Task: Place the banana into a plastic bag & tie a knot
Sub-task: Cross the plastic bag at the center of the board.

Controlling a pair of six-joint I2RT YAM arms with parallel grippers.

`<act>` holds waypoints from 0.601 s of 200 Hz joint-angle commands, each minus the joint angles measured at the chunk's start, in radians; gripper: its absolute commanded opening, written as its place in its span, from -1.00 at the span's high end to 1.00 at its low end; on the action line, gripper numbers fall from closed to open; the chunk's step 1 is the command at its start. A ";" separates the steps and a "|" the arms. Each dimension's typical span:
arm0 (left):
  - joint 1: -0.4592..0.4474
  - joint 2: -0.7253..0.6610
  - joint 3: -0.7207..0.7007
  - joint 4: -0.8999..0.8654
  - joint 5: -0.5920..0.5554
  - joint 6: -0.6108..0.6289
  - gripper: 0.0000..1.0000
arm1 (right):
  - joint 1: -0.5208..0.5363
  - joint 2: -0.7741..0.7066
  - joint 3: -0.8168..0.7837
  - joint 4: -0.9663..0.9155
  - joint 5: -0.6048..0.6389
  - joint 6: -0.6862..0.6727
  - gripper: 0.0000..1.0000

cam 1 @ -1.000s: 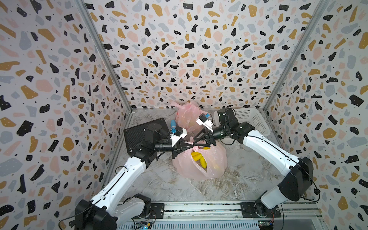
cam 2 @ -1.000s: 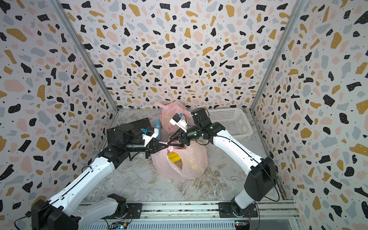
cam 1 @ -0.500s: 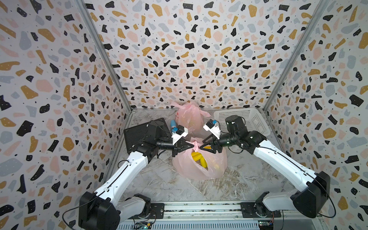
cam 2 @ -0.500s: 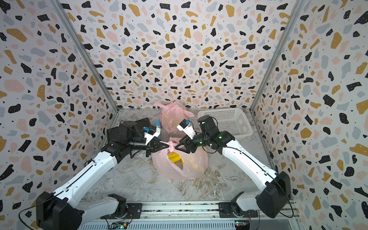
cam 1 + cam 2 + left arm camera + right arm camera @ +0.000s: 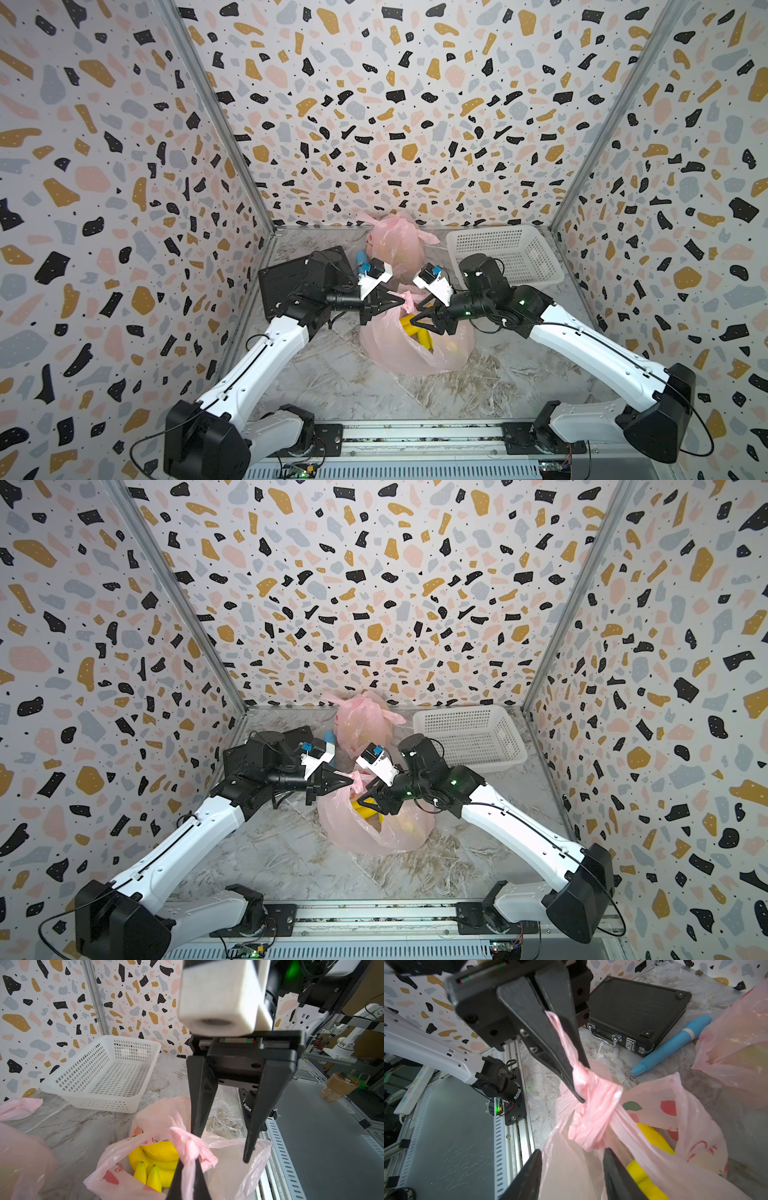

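Banana bunch [image 5: 415,331] is sitting inside the pink plastic bag [image 5: 415,353], which is plopped pretty much dead centre on the marble table [image 5: 332,374]. You can see the yellow through the open mouth in both top views and in the left wrist view too. The left gripper [image 5: 400,302] comes in from 9 o'clock and is pinched tight on a twisted strand of the bag's handle. The right wrist view shows that pink strand squeezed between its two black fingers [image 5: 542,1043], just above a bunched-up wad of plastic [image 5: 591,1109]. Can't really tell if that wad is a proper knot or just a wrap. The right gripper [image 5: 417,313] reaches in from 3 o'clock with its jaws about half apart. It sits at the bag's mouth right beside the wad, fingers either side of the loose plastic, nothing clamped in it. Behind all that, at 12 o'clock, there's a second pink bag [image 5: 395,245], already tied off. A white basket [image 5: 528,257] sits at about 2 o'clock and a black case [image 5: 282,278] at 10 o'clock. A blue tube thing [image 5: 360,262] lies between the case and that back bag.
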 commanded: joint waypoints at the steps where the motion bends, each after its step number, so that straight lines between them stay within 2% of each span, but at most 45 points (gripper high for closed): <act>1: 0.005 -0.017 0.003 0.042 -0.004 -0.020 1.00 | 0.013 0.006 0.039 -0.021 0.027 -0.003 -0.03; 81: 0.004 -0.023 -0.009 0.054 -0.002 -0.033 1.00 | 0.023 0.042 0.089 0.008 0.033 0.040 0.01; 96: 0.004 -0.024 -0.009 0.056 0.001 -0.033 1.00 | 0.022 0.048 0.095 0.016 0.028 0.048 0.12; 120: 0.005 -0.028 -0.010 0.059 0.006 -0.039 1.00 | 0.023 0.057 0.110 0.012 0.039 0.059 0.54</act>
